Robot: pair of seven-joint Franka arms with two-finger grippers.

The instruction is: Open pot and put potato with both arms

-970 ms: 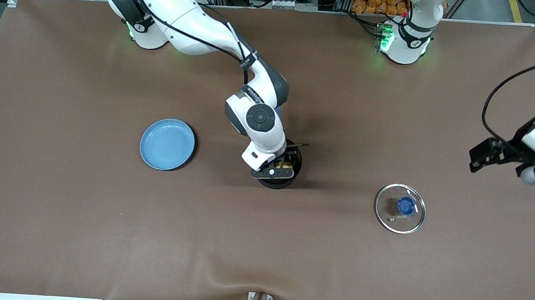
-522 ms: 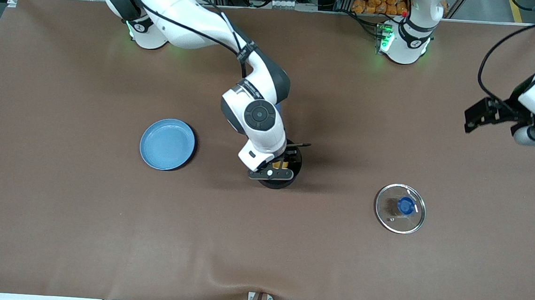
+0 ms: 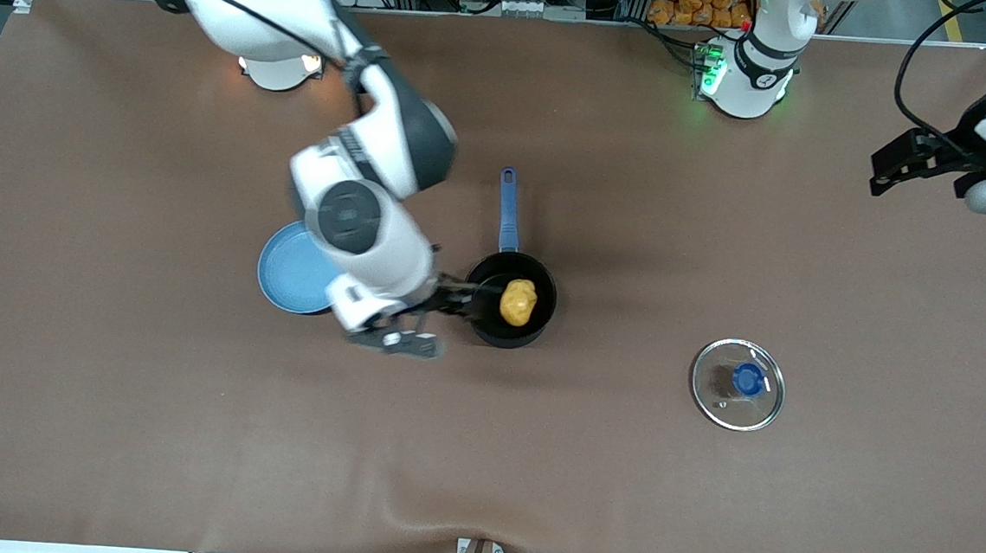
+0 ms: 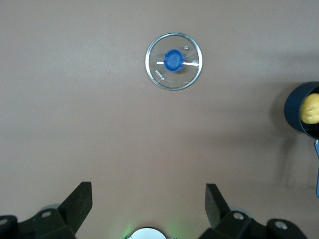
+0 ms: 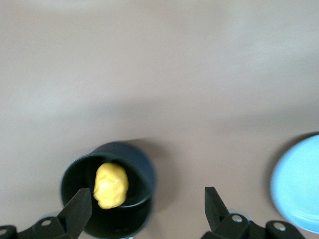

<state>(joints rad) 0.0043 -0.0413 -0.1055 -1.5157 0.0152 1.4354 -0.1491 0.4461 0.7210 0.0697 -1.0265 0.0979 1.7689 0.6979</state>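
Observation:
The black pot (image 3: 484, 311) stands uncovered mid-table, its blue handle (image 3: 508, 210) pointing toward the robots' bases. The yellow potato (image 3: 517, 302) lies inside it, also seen in the right wrist view as the potato (image 5: 111, 185) in the pot (image 5: 130, 169). The glass lid (image 3: 738, 384) with its blue knob lies flat on the table toward the left arm's end. My right gripper (image 3: 427, 320) hangs open and empty beside the pot, between it and the plate. My left gripper (image 3: 891, 168) is open and empty, over the table's left-arm end; its wrist view shows the lid (image 4: 174, 61).
A flat blue plate (image 3: 290, 267) lies beside the pot toward the right arm's end, partly covered by the right arm's wrist. Brown cloth covers the whole table.
The right gripper has drawn off the pot toward the plate, leaving the potato lying in the pot. The left arm has shifted toward the robots' bases at its end of the table.

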